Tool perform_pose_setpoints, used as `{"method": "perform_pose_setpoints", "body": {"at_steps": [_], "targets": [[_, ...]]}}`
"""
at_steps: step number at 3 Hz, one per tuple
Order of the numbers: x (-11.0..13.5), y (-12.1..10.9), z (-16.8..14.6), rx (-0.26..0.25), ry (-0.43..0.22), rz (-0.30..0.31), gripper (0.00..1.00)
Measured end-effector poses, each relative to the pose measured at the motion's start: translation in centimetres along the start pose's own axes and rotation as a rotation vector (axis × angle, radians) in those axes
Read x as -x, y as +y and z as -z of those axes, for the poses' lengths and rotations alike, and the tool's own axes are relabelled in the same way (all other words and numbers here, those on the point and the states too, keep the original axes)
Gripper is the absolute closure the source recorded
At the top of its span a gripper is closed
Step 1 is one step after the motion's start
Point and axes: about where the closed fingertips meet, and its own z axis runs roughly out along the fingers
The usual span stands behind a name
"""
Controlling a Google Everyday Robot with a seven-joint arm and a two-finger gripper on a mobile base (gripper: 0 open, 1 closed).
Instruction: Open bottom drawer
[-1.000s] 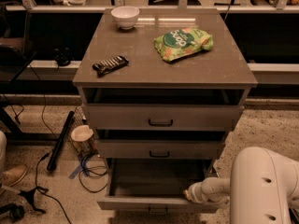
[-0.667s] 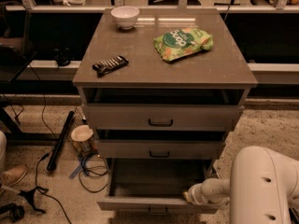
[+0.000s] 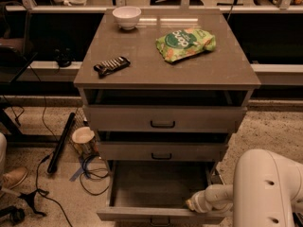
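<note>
The bottom drawer [image 3: 156, 214] of the grey-brown cabinet stands pulled far out, with its dark empty inside showing and its front at the lower edge of the camera view. Its dark handle [image 3: 160, 220] is only partly in view at the frame's bottom. My gripper [image 3: 193, 205] is at the end of the white arm, low on the right, at the drawer's front right corner just behind the front panel. The two drawers above, top [image 3: 163, 119] and middle [image 3: 162, 151], each stand a little way out.
On the cabinet top [image 3: 142, 74] lie a white bowl [image 3: 126, 17], a green snack bag [image 3: 184, 43] and a dark chocolate bar [image 3: 111, 65]. On the floor to the left are a paper cup [image 3: 83, 138], cables [image 3: 90, 171], a dark rod [image 3: 61, 142] and a shoe [image 3: 12, 178].
The gripper has shifted slightly outward, toward the camera. The drawer itself has come a little further out.
</note>
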Motion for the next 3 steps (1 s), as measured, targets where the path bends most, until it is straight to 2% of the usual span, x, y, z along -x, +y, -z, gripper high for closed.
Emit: {"method": "perform_pose_setpoints", "body": {"at_steps": [1,2,3], "targets": [[-1.6,0.8,0.4,0.010,0.012,-0.002,1.00],[-1.2,1.5,2.1,0.006,-0.027,0.030,1.00],[0.4,2.4,4.7,-0.007,-0.081,0.076,1.00]]}}
